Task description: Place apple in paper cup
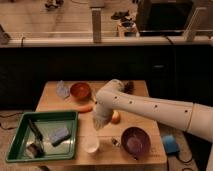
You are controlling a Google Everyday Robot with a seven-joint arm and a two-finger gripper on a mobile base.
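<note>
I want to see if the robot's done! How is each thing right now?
Apple: on the table, not in the cup.
Cup: upright, no apple inside.
Gripper: raised above the table, near the apple in view, behind the cup.
Carrot: lying on the table.
Orange bowl: upright.
Purple bowl: upright.
Tray: holds a sponge.

The small yellow-orange apple [116, 117] rests on the table [107, 157], near the raised hand [98, 123] in view. The white paper cup [91, 144] stands upright near the front edge.
</note>
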